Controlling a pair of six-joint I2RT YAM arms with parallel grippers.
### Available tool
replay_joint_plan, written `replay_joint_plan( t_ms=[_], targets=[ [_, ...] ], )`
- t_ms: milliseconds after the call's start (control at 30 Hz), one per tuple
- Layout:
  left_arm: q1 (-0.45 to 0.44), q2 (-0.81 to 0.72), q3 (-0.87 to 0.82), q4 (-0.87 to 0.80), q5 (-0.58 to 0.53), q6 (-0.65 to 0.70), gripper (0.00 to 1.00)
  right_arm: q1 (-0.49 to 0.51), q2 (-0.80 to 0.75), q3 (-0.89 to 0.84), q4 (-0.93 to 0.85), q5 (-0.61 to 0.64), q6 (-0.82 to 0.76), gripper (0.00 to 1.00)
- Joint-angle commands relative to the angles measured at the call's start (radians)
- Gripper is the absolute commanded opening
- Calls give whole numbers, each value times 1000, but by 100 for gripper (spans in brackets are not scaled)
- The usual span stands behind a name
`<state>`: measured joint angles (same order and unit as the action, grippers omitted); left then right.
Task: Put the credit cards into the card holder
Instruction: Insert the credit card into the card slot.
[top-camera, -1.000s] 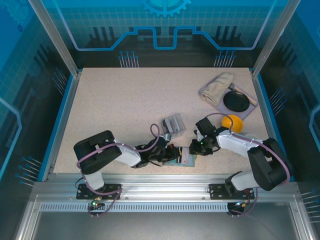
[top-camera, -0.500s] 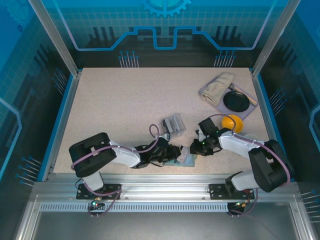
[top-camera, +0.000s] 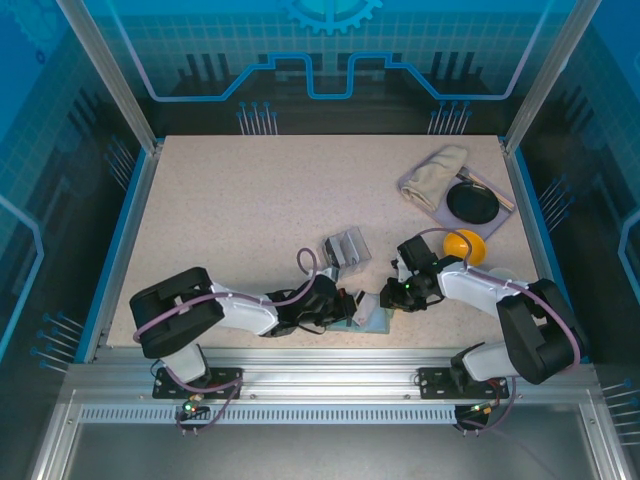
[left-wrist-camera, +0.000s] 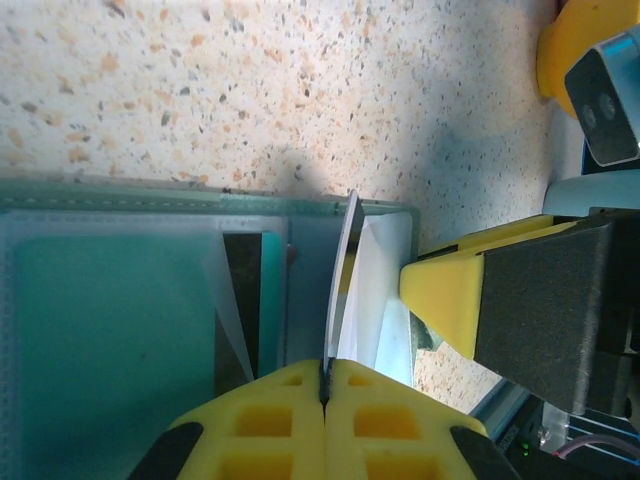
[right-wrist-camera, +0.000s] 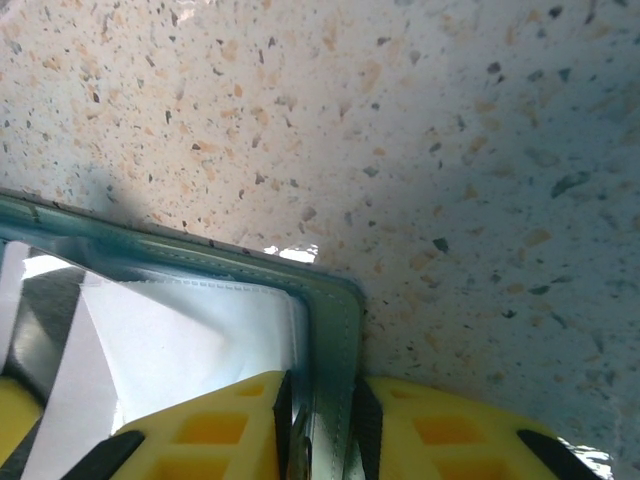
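Observation:
The card holder (top-camera: 366, 318) lies open near the table's front edge, teal inside (left-wrist-camera: 110, 330) with a dark strip (left-wrist-camera: 240, 300). In the left wrist view my left gripper (left-wrist-camera: 324, 368) is shut on a thin credit card (left-wrist-camera: 341, 270), seen edge-on and standing over the holder's right half. My right gripper (right-wrist-camera: 322, 405) is shut on the holder's grey-green outer edge (right-wrist-camera: 335, 330); its yellow finger (left-wrist-camera: 450, 300) sits just right of the card. From above, the left gripper (top-camera: 348, 305) and right gripper (top-camera: 392, 297) meet over the holder. A pale sheet (right-wrist-camera: 170, 340) inside may be a pocket or a card.
A small clear plastic box (top-camera: 345, 247) stands just behind the holder. At the right are a yellow object (top-camera: 466, 245), a black dish (top-camera: 473, 203) and a folded cloth (top-camera: 436, 168). The table's front edge runs close below both grippers.
The left arm has stretched lower and leftward at its elbow, and its gripper has hardly moved over the holder. The right gripper has not moved and still holds the holder's edge.

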<state>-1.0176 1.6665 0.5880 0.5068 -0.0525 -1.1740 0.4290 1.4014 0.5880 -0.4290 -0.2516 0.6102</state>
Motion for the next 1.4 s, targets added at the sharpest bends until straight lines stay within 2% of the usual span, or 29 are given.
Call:
replay_joint_plan(
  t_ms=[0, 133, 333, 533, 667, 833, 967, 1367],
  targets=[
    [-4, -27, 14, -106, -69, 65, 1, 10, 68, -37, 90, -62, -10, 26],
    [-10, -39, 0, -110, -111, 82, 0, 10, 77, -37, 98, -73, -10, 26],
    [-44, 12, 2, -29, -105, 61, 0, 10, 85, -37, 103, -84, -10, 27],
    [-93, 59, 13, -12, -187, 19, 1, 10, 76, -44, 100, -86, -12, 27],
    [-110, 59, 2, -17, -220, -7, 9, 10, 70, -46, 96, -87, -15, 27],
    [-110, 19, 30, -86, -215, 40, 18, 9, 64, -44, 93, -87, -18, 27],
    [-108, -10, 49, -150, -207, 74, 21, 10, 65, -40, 96, -90, -18, 27],
    [-105, -22, 67, -218, -197, 112, 22, 10, 83, -33, 98, -101, -27, 28]
  ],
)
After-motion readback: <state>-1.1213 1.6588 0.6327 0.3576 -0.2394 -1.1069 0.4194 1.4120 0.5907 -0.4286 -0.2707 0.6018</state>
